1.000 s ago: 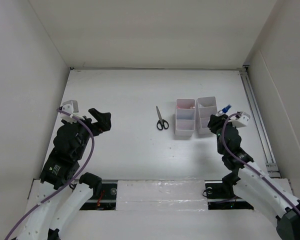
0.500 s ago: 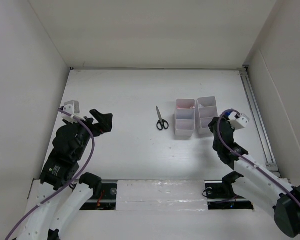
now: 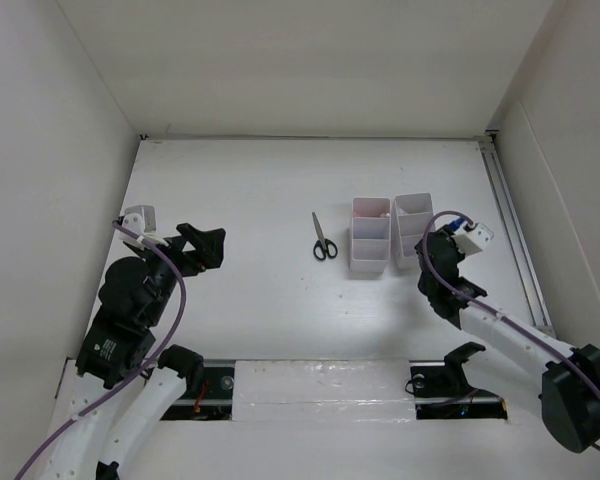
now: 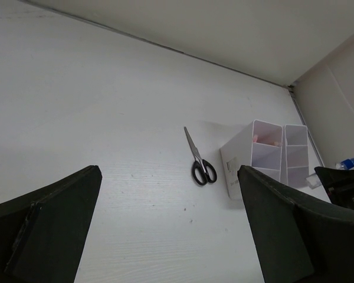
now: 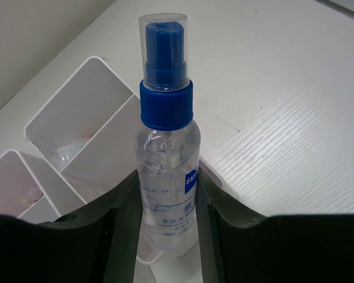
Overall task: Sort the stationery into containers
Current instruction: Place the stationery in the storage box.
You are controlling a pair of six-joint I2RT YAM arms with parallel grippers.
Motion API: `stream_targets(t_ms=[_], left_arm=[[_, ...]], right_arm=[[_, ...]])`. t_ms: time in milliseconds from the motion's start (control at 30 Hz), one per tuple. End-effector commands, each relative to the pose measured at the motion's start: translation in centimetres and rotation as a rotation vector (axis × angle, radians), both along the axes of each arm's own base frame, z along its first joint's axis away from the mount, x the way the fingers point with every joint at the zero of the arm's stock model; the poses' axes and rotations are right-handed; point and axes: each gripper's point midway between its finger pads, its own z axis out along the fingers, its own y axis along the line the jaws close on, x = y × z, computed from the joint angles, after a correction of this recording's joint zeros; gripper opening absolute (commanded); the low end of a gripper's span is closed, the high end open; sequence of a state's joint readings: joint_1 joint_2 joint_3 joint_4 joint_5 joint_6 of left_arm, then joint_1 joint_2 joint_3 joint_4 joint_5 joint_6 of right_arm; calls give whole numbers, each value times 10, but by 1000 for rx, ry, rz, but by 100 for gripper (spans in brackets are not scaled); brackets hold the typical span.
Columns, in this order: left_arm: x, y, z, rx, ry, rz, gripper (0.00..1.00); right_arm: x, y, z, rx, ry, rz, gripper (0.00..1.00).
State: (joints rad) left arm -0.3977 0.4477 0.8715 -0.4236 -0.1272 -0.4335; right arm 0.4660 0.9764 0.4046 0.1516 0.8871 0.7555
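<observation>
A small clear bottle [image 5: 165, 159] with a blue cap stands upright between my right gripper's [image 5: 167, 203] fingers, which are shut on its body. It hangs over the edge of the right-hand white container [image 5: 85, 115], next to the right box [image 3: 413, 228] in the top view. The left box [image 3: 370, 236] holds something pink at its far end. Black-handled scissors [image 3: 323, 238] lie flat on the table left of the boxes, also in the left wrist view as scissors [image 4: 199, 162]. My left gripper [image 3: 202, 247] hovers open and empty at the far left.
White walls close the table in on the left, back and right. A metal rail [image 3: 508, 215] runs along the right edge. From the left wrist view both boxes [image 4: 256, 156] stand beyond the scissors, with the bottle's blue cap [image 4: 349, 161] at their right.
My right gripper has lowered the bottle a little, still close to the right box. The left gripper has shifted only slightly.
</observation>
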Motion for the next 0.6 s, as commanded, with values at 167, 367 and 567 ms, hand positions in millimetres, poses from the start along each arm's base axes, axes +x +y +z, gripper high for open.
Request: stream_targets(t_ms=[167,367,567], left_arm=[[-2,-9,15,-5,-67,-59,100],[-5,-10,17,-10,-75,-68,100],[-5,-10,17,-10,-75,-68,100]], right_arm=[[17,-3,51,57,-166,-70,0],[25,-1,46,35,-139,-86,0],[29,2,36,55,-120,-96,0]])
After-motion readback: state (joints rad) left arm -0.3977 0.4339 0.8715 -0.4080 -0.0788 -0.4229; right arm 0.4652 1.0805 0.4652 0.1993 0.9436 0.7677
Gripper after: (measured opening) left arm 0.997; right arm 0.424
